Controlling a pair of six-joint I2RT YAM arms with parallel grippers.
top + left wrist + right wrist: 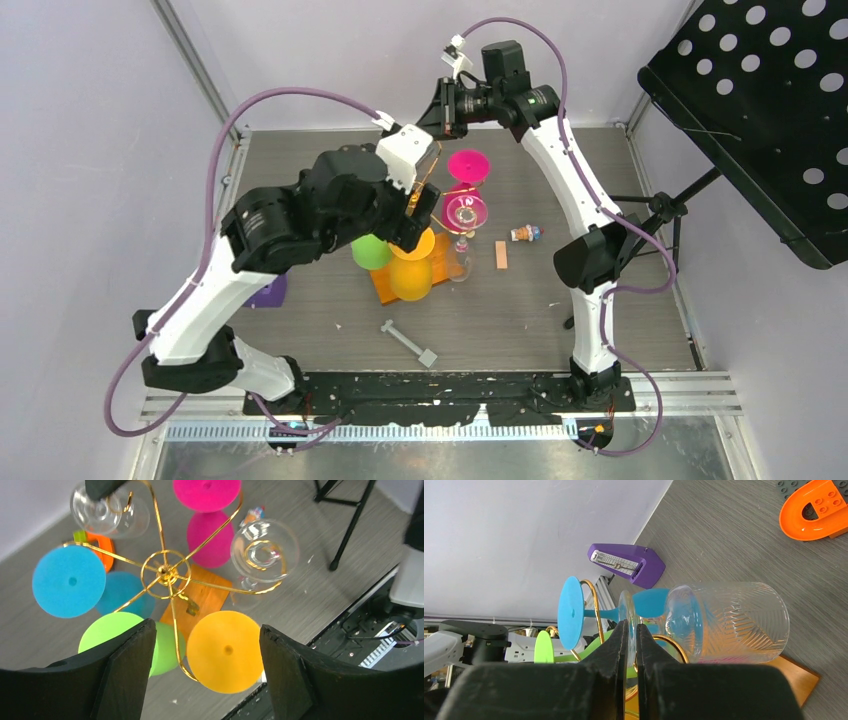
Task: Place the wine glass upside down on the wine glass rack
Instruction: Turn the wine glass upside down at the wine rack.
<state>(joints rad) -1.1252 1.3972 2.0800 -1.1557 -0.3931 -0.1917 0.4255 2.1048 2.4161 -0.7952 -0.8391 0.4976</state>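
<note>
The wine glass rack (165, 572) is gold wire on an orange base (205, 597), seen from above in the left wrist view. Upside down on its arms hang blue (69, 581), green (115, 635), orange (225, 650), pink (206, 492) and clear (262, 550) glasses. My right gripper (629, 625) is shut on the foot of another clear wine glass (729, 622), which shows at the rack's far arm (107, 512) with a gold curl at its stem. My left gripper (206, 630) is open above the orange glass, holding nothing.
A purple metronome (626, 565) stands left of the rack. An orange toy arch (814, 507) lies farther off. A grey bolt (408, 342), a small bottle (525, 234) and a wooden block (500, 256) lie on the table. A black perforated stand (760, 110) rises at right.
</note>
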